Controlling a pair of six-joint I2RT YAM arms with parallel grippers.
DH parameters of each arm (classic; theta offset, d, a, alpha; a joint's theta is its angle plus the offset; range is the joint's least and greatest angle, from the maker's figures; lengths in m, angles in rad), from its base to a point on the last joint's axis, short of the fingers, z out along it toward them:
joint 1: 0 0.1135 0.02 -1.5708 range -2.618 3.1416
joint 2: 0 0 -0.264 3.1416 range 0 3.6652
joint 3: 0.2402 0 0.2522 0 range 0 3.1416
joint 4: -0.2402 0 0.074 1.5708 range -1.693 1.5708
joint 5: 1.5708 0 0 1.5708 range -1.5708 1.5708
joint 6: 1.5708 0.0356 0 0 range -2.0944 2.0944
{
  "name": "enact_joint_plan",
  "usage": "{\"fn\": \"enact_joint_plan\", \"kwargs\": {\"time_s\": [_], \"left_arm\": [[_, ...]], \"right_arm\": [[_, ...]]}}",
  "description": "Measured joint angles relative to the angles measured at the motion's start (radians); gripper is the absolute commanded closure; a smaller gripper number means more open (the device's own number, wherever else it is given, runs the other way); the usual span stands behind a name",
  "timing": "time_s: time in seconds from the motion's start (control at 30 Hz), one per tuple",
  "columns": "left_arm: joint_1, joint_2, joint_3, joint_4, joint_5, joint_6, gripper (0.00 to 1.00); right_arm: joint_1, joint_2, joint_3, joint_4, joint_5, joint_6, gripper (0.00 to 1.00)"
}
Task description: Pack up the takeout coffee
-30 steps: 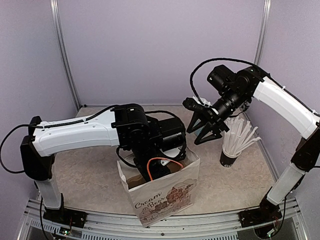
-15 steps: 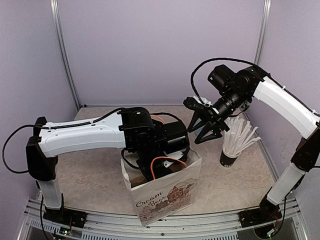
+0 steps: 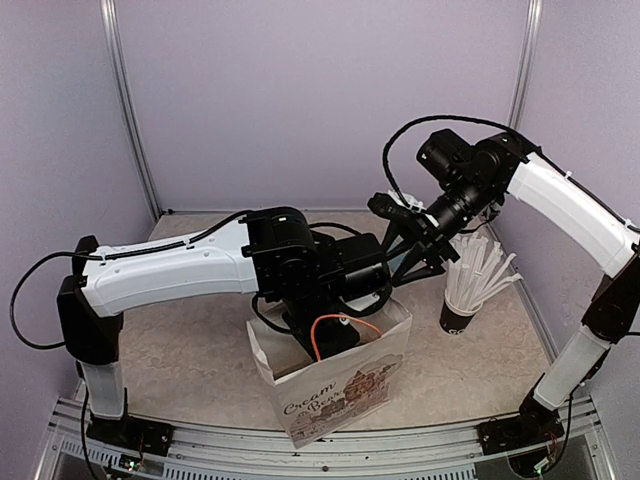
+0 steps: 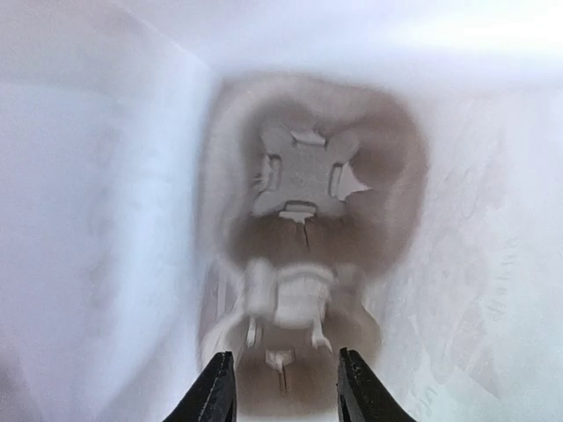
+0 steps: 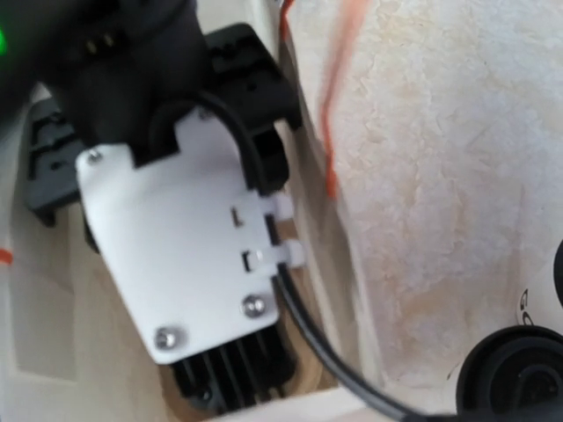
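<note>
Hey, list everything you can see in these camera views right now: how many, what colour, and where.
paper bag: one, white with brown print, standing open at the table's front centre.
moulded tray: one, pale, at the bag's bottom; blurred.
cup of straws: one, dark cup with white straws, right of the bag.
black lids: two in view, round, beside the bag; their cups barely show.
table: one, beige.
left gripper: black, open, empty, inside the bag.
right gripper: black, open, above the bag's far edge.
</note>
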Motion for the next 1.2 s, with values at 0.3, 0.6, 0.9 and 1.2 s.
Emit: {"fn": "enact_joint_plan", "kwargs": {"time_s": [0.3, 0.6, 0.9, 1.2], "left_arm": [[-0.002, -0.068, 0.079, -0.006, -0.019, -0.018, 0.61], [-0.029, -0.226, 0.213, -0.004, -0.021, -0.014, 0.63], [-0.032, -0.374, 0.162, 0.011, -0.143, -0.020, 0.55], [0.105, -0.391, -0.006, 0.128, -0.203, 0.018, 0.71]], "right_arm": [[-0.011, 0.027, 0.055, -0.004, 0.001, 0.001, 0.43], [-0.041, 0.058, 0.095, -0.005, -0.007, 0.002, 0.43], [-0.066, 0.061, 0.075, -0.004, -0.036, 0.006, 0.42], [-0.068, 0.064, 0.053, 0.003, -0.054, 0.027, 0.43]]}}
